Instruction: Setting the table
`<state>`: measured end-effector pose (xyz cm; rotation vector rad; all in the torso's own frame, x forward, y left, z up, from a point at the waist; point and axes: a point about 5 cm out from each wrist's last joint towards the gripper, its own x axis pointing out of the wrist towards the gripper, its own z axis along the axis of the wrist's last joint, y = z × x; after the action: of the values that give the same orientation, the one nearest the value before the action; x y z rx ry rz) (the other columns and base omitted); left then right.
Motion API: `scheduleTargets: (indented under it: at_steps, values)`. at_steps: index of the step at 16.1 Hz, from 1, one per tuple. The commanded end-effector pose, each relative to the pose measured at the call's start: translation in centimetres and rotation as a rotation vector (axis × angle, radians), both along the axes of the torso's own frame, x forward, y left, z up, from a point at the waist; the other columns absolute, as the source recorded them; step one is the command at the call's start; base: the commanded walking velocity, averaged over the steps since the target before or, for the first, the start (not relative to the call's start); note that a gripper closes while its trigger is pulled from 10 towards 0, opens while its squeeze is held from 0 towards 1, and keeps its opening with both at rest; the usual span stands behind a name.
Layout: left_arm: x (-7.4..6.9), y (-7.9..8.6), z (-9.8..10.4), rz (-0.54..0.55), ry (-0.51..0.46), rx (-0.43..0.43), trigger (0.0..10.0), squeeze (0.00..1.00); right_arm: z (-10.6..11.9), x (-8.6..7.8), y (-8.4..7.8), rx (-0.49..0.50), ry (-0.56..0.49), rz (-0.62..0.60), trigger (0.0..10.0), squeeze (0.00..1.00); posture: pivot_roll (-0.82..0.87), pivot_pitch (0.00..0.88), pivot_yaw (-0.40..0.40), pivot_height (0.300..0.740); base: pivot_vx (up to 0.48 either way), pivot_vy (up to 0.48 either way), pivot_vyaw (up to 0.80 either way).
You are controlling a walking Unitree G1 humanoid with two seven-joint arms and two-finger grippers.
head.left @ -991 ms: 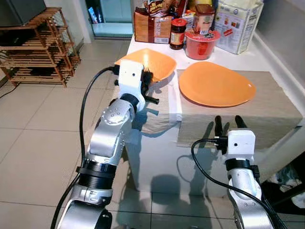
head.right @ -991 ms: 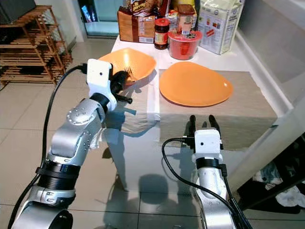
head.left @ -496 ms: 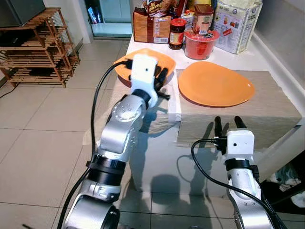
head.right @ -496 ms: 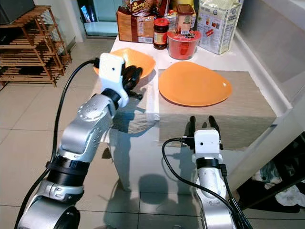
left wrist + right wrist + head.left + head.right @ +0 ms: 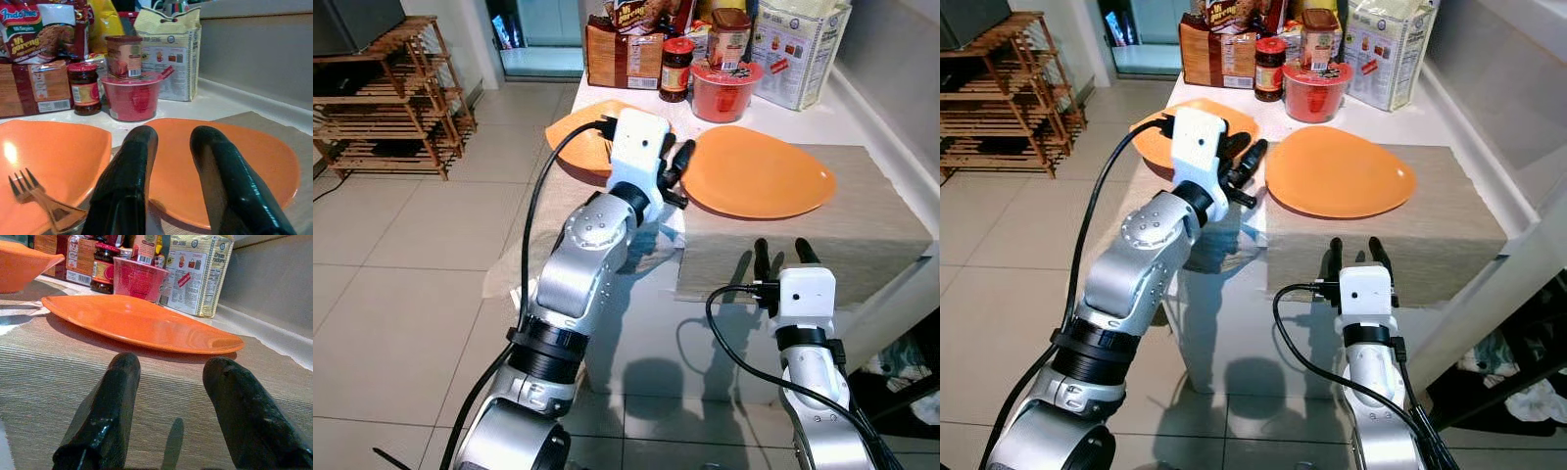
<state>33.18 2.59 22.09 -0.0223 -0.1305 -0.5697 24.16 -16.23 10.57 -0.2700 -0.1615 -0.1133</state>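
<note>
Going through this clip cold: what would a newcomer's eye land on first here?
Two bright orange plates: a large flat plate on the beige placemat, and a second plate on its left with a fork lying in it. The left gripper reaches between them, fingers apart and empty. The right gripper waits, open, at the placemat's near edge.

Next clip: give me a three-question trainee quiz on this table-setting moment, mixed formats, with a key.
1. True or false: the left gripper holds the fork.
2. The big orange plate lies on: A) bare counter, B) the beige placemat, C) the floor.
3. What lies in the smaller orange dish?

Key: 1. False, its fingers are open and empty. 2. B. 3. The fork.
</note>
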Motion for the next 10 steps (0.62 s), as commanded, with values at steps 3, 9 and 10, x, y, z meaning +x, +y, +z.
scheduleTargets:
  at_steps: [3, 9, 10]
  values:
    - [-0.2, -0.4, -0.3, -0.020, 0.005, 0.033, 10.0, 1.00, 0.1, 0.2, 0.2, -0.008, -0.005, 0.001, 10.0, 0.00, -0.03, 0.000, 0.058, 0.722, 0.000, 0.000, 0.00]
    - [0.0, -0.1, -1.6, -0.012, 0.052, 0.090, 10.0, 0.00, 0.0, 0.2, 0.1, -0.010, 0.003, 0.002, 10.0, 0.00, -0.03, 0.000, 0.055, 0.722, 0.000, 0.000, 0.00]
    - [0.1, 0.0, -1.9, -0.005, 0.064, 0.103, 10.0, 0.00, 0.0, 0.1, 0.1, -0.010, 0.004, 0.001, 10.0, 0.00, -0.03, 0.000, 0.055, 0.722, 0.000, 0.000, 0.00]
